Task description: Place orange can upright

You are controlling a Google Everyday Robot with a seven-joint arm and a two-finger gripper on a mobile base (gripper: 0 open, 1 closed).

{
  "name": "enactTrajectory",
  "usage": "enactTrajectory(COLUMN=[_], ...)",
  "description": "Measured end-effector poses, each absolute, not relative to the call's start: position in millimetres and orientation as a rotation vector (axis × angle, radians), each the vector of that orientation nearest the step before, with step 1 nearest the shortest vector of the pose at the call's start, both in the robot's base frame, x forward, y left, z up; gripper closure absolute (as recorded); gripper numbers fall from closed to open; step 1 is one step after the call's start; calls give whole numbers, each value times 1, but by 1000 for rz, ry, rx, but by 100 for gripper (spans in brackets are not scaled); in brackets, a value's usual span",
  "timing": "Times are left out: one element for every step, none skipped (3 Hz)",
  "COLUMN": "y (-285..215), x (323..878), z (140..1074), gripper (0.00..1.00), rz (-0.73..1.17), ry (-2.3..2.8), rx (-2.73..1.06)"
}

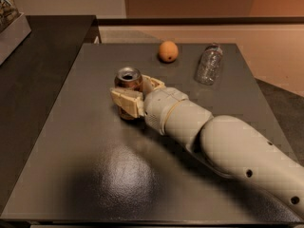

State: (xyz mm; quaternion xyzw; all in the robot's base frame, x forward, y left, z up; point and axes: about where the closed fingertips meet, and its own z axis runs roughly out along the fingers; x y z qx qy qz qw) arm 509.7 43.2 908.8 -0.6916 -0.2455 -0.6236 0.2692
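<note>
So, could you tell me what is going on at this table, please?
The robot's single arm reaches in from the lower right, its gripper around the orange can, which stands upright on the dark table, left of centre. An orange fruit and a clear plastic bottle sit further back, apart from the arm.

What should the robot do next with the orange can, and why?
Probably back the opened tool away from it. The can already stands upright on the table, top facing up, with the tool opened around it, so only backing away seems left.
</note>
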Motion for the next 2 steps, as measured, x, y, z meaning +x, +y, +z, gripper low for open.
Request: enactTrajectory(y=[44, 44], x=[509, 509], z=[909, 909], gripper=[0, 0], rz=[-1674, -1674], ry=[-653, -653], rx=[-1864, -1864])
